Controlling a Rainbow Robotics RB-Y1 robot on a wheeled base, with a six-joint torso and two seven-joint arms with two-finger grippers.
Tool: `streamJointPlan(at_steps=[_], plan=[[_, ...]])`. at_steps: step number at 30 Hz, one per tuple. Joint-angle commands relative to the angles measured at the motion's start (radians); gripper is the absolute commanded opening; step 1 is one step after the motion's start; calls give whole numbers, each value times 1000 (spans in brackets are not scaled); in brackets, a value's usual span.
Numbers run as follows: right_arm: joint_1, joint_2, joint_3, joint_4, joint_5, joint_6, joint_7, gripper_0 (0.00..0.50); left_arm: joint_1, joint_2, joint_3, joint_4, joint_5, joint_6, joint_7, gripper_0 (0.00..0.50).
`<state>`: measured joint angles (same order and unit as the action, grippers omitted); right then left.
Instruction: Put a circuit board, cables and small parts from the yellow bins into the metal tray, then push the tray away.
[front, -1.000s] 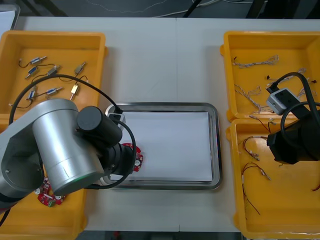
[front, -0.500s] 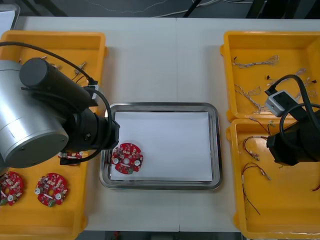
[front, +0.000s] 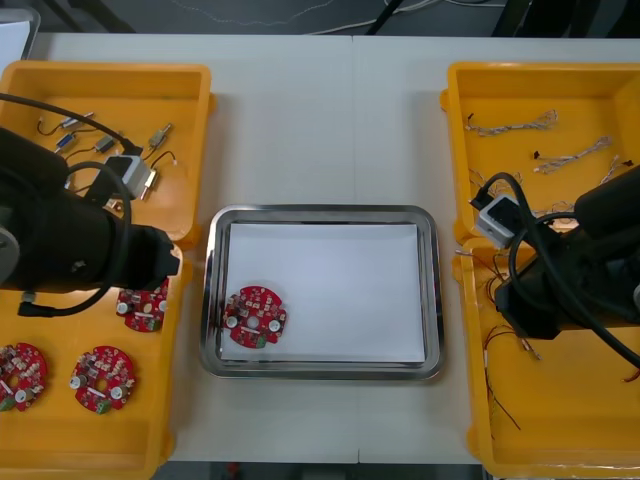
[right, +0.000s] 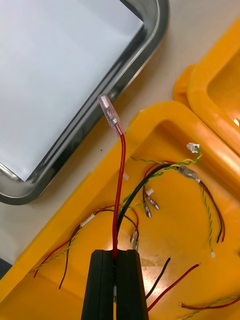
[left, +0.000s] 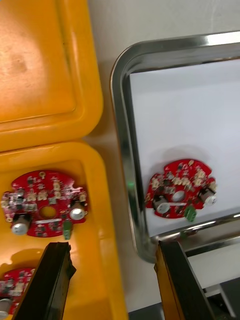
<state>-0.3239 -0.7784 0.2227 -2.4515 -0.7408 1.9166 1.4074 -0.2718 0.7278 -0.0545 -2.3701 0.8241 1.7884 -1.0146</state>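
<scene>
Weight is judged greatest in the metal tray (front: 322, 212), which is rigid and smooth-rimmed and is probably best pushed squarely at its near rim. Its long axis is laid across the table, between the two arms. The yellow bin (front: 585, 420) below the right gripper (right: 115, 256) is stiff and need not be moved.

A circuit board (left: 181, 189) is already laid flat in the tray's white inside, just ahead of one finger of the left gripper (left: 112, 247). That gripper's jaws are spread wide with nothing between them. The board is judged light, stiff and fragile at its components, so its edge is the place to be gripped.

A red cable (right: 120, 185) is pinched between the right gripper's jaws, which are closed to the wire's thickness. The cable is judged thin, light and springy, since it stands out unsupported. Its long axis runs nearly straight out from the fingertips, towards the tray's corner. A clear connector (right: 109, 115) is carried at the free end, pointing away from the jaws and seen over the bin's rim beside the tray. It is likely to be smooth and easily snagged.
</scene>
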Motion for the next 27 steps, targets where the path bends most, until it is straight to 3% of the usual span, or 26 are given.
streamJointPlan(at_steps=[1, 7, 15, 22, 27], plan=[[-112, -5, 153, -4, 72, 3, 70, 0, 83, 73, 116, -1, 47, -23, -59, 500], [-199, 21, 287, -3, 98, 3, 91, 0, 148, 99, 180, 74, 49, -101, -197, 500], [-285, 80, 423, 14, 92, 3, 111, 0, 152, 97, 272, 173, 70, -144, -357, 500], [-357, 157, 526, 97, 107, 3, 123, 0, 97, 97, 278, 290, 78, -215, -423, 500], [-397, 225, 586, 178, 133, 3, 140, 0, 11, 96, 259, 385, 78, -192, -438, 500]])
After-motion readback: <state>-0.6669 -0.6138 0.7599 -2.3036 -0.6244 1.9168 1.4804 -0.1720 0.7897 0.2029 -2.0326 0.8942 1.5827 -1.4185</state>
